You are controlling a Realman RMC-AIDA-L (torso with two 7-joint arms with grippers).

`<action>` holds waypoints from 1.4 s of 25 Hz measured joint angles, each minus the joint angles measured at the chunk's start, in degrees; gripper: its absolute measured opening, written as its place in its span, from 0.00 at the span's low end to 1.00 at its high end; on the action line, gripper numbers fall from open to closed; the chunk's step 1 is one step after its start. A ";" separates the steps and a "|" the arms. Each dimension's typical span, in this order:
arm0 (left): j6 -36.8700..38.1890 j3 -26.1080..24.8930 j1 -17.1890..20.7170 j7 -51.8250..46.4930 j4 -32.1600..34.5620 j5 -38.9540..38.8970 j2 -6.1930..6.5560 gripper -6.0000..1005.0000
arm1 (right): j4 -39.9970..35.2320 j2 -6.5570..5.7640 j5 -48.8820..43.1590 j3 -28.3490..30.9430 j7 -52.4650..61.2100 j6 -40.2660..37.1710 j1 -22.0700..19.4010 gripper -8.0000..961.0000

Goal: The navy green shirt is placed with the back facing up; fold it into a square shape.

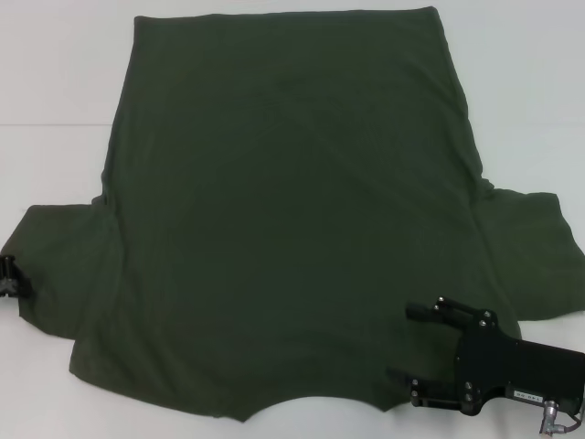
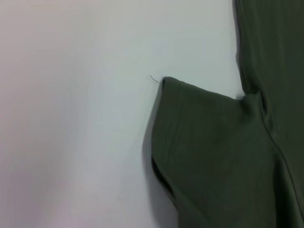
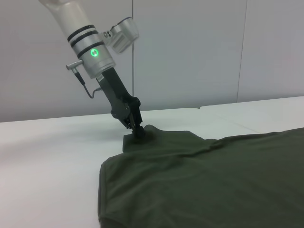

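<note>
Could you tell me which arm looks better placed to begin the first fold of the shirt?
Probably the left. The left gripper already sits on the sleeve edge of the navy green shirt, while the right gripper hovers open near the collar.

Bright, even light; perhaps slightly soft.

Under my matt black right gripper lies the navy green shirt, soft dull cloth, on a smooth white table, my left arm glossy.
</note>
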 joint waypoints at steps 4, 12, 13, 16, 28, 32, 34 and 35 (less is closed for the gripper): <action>0.24 0.03 0.02 1.12 0.04 0.00 -0.02 0.04 | 0.02 0.01 0.00 0.05 0.00 0.01 -0.05 0.92; 1.72 0.09 0.01 1.24 1.86 -0.01 0.01 0.04 | 0.01 0.00 0.01 0.06 0.00 -0.01 -0.19 0.92; 1.95 0.09 0.01 1.25 2.04 -0.01 0.15 0.04 | 0.01 0.00 0.01 0.06 0.00 -0.02 -0.19 0.92; 2.16 0.10 0.04 1.26 2.18 -0.01 0.34 0.04 | 0.01 0.00 0.04 0.06 0.00 -0.03 -0.19 0.92; 3.46 -0.21 0.68 0.97 5.59 -0.01 1.36 0.04 | 0.01 0.00 0.09 0.14 0.00 -0.13 -0.27 0.92; 3.61 -0.46 0.70 0.85 6.76 -0.01 1.88 0.04 | 0.01 0.00 0.09 0.15 0.00 -0.17 -0.27 0.92; 3.68 -0.52 0.61 0.82 7.33 -0.01 2.04 0.04 | 0.01 0.00 0.09 0.15 0.00 -0.17 -0.27 0.92; 3.78 -0.55 0.46 0.81 7.57 -0.01 2.13 0.04 | 0.01 0.00 0.10 0.14 0.00 -0.17 -0.25 0.92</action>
